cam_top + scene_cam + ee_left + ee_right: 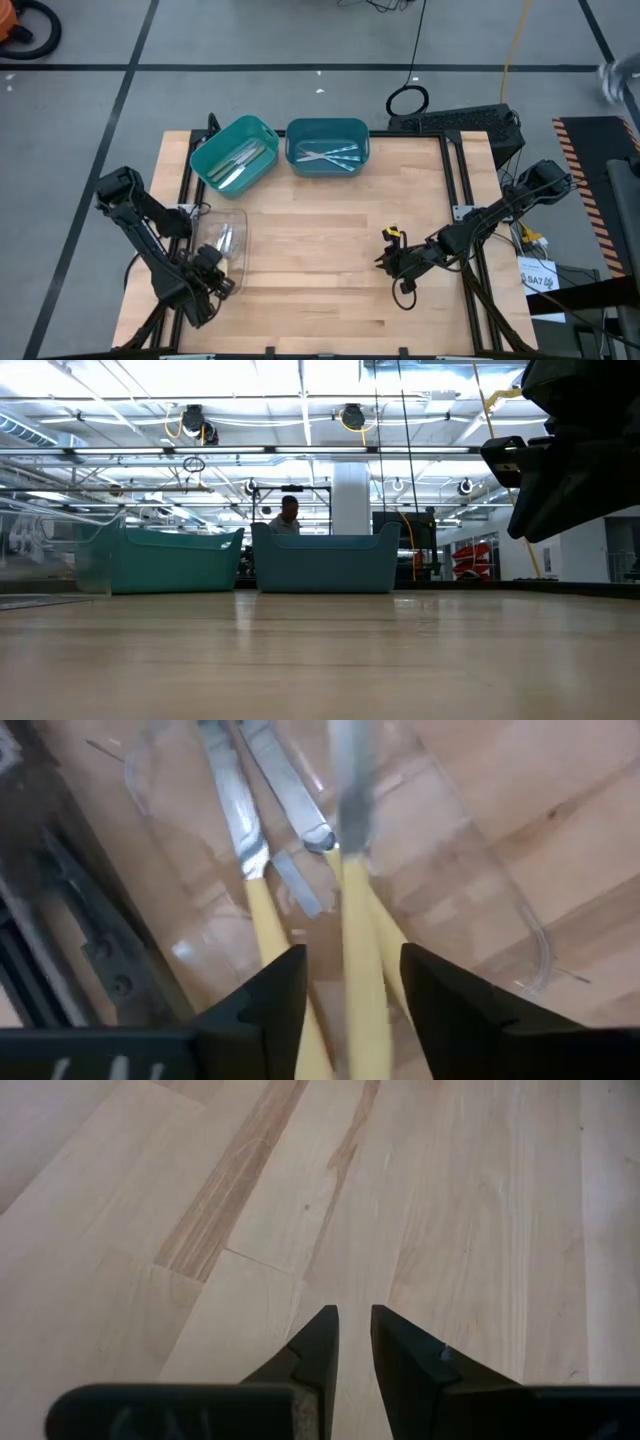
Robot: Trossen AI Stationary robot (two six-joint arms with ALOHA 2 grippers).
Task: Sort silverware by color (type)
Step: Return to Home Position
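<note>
You have the clear tray [241, 224] directly beneath the left claw [352, 960], resting on the wooden table [320, 300]; the lighter teal bin [252, 128] and the darker teal bin [327, 124] stand just beside each other, well beyond both claws; under the right claw [353, 1315] lie only bare boards; a person [288, 512] shows behind the bins.
</note>
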